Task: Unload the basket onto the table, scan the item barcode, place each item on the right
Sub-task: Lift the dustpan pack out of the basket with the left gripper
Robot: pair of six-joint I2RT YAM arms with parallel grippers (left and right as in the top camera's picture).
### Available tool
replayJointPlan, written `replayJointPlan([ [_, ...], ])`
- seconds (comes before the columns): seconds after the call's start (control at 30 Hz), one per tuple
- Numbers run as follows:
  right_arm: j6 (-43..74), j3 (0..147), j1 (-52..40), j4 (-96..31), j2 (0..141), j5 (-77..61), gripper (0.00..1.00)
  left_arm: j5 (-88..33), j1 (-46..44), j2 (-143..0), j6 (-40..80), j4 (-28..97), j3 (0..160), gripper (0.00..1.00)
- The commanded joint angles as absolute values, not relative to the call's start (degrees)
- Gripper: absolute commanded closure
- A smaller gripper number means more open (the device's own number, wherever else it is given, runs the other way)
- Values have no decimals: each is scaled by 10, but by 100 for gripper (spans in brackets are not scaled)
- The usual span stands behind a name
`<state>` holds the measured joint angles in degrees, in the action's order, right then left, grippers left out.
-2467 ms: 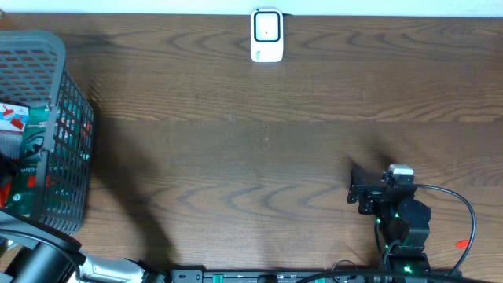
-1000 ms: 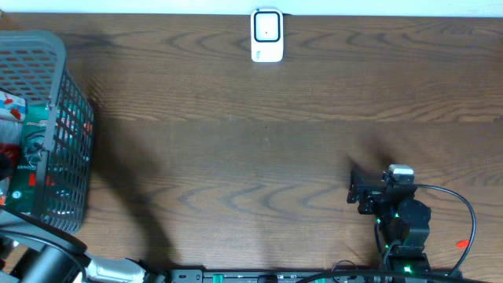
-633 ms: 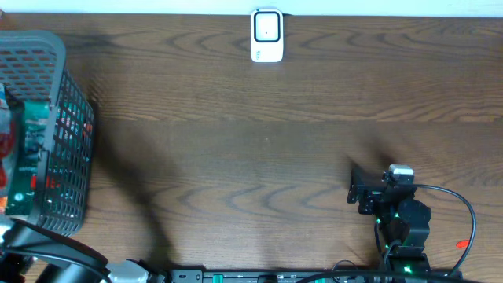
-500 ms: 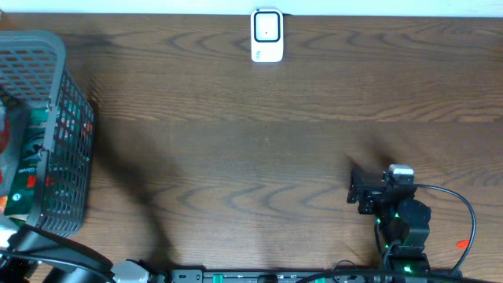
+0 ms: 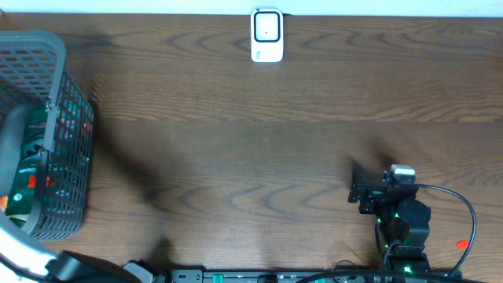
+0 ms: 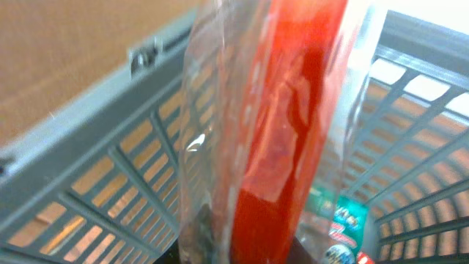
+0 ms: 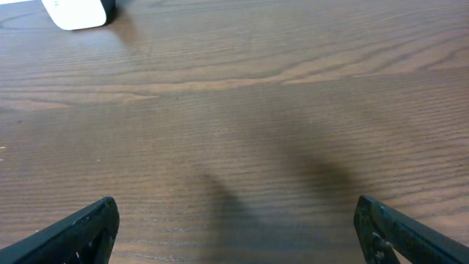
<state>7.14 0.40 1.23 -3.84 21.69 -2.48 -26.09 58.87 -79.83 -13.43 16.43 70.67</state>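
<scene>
The left jaws are nearly pressed together, and I judge they pinch the bottom of the red packet (image 6: pixel 286 125). The fingers are hidden behind its clear wrapper, so I hedge on that. The packet stands upright right in front of the left wrist camera, with the walls of the grey basket (image 6: pixel 88 128) behind it. A second ago, red showed at the basket's left side from overhead. Now the red is gone from that spot, and the left arm (image 5: pixel 11 145) is at the bottom left corner. I read this as the pick made and the lift under way. The scanner (image 5: pixel 267 35) sits well apart at the far edge of the table (image 5: pixel 236 141), so the carry is still ahead. The right gripper (image 7: pixel 242 235) rests with jaws spread wide, holding nothing.
</scene>
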Motion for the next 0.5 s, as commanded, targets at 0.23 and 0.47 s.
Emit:
replayJointPlan([
  [0.23, 67, 3, 11, -32, 218, -13, 1, -413, 586, -700, -29, 110, 712, 81],
  [0.47, 68, 3, 11, -26, 218, -13, 1, -518, 563, -648, 61, 33, 712, 81],
])
